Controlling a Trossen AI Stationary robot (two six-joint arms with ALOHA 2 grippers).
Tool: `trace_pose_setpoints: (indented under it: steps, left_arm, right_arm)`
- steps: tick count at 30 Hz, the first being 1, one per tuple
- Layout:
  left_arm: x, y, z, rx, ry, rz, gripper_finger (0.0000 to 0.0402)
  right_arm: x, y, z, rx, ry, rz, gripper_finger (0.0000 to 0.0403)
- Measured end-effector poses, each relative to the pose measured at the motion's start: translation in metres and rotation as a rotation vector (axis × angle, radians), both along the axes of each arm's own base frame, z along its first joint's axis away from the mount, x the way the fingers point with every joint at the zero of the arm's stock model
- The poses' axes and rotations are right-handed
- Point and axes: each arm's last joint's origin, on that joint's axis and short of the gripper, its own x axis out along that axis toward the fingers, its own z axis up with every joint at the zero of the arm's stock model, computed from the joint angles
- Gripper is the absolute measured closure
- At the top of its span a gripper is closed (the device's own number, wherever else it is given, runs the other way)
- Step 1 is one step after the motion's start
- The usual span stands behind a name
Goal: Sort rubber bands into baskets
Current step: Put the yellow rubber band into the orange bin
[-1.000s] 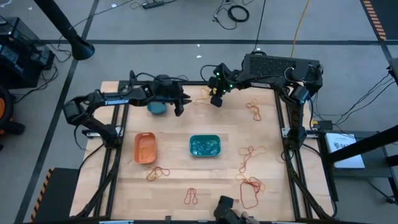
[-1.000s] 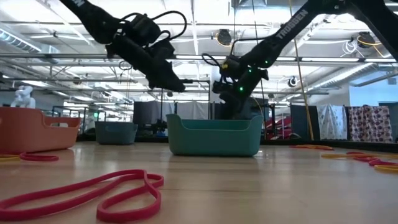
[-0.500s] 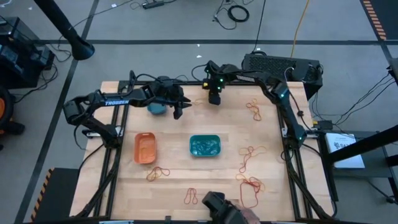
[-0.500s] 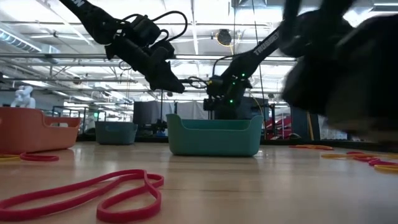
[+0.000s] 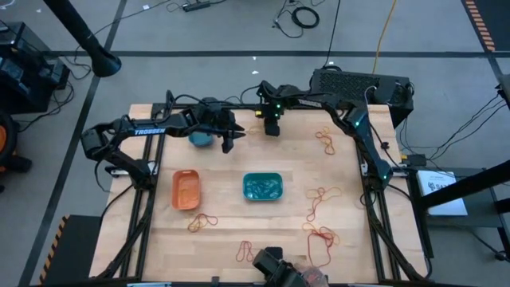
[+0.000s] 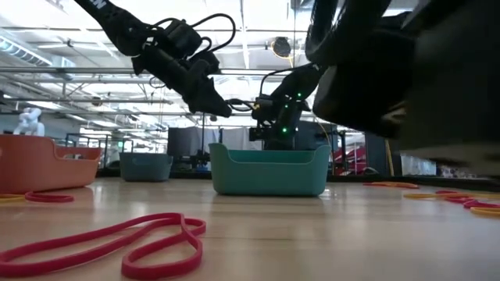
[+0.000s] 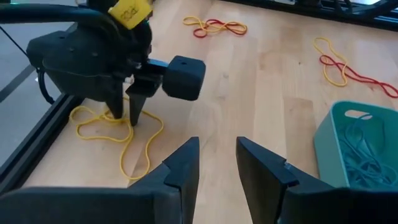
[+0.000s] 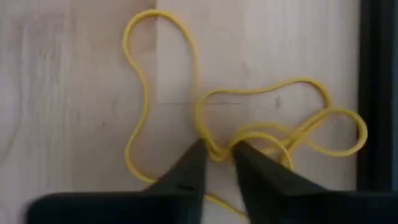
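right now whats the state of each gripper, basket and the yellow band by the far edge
right gripper: down on the table, fingertips closing on the yellow band
yellow band: flat on the wood, not lifted
left gripper: empty, slightly open, above the table
teal basket: upright, holds blue-green bands
orange basket: upright, holds orange bands
blue basket: partly hidden under left arm, contents unseen

There are 3 baskets on the table (image 5: 351,255): 1 orange basket (image 5: 186,190) left of the teal basket (image 5: 262,186), which sits near the table's middle, and 1 darker blue basket (image 5: 201,139) beyond the orange one, partly under the left arm. Loose rubber bands lie in about 6 patches around the teal basket: 1 yellow tangle (image 8: 249,140) at the far edge, 1 group (image 5: 324,139) far right, 1 (image 5: 320,197) right, 1 red cluster (image 5: 322,241) near right, 1 red loop (image 5: 245,252) in front, and 1 (image 5: 202,222) near left. The teal basket also holds many blue-green bands, too tangled to count, and 2 robot arms reach over the table.
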Motion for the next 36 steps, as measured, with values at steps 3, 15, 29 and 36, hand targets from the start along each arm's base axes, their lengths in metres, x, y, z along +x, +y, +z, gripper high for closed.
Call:
trace_pose_setpoints:
  steps: [3, 15, 29, 36]
  left_arm:
    - [-0.001, -0.001, -0.002, -0.011, 0.022, -0.001, 0.0290]
    - [-0.002, -0.012, -0.017, -0.054, -0.056, -0.016, 0.0290]
    - [0.013, -0.007, -0.033, 0.159, -0.329, 0.103, 0.0290]
    - [0.026, 0.005, -0.045, 0.205, -0.255, 0.091, 0.0290]
  right_arm:
    - [0.002, 0.005, 0.000, 0.002, 0.019, 0.017, 0.0390]
    - [-0.019, 0.018, 0.081, 0.076, -0.141, 0.038, 0.0402]
    - [-0.030, 0.023, 0.104, 0.320, -0.390, 0.097, 0.0403]
    - [-0.028, 0.026, 0.105, 0.383, -0.430, 0.118, 0.0403]
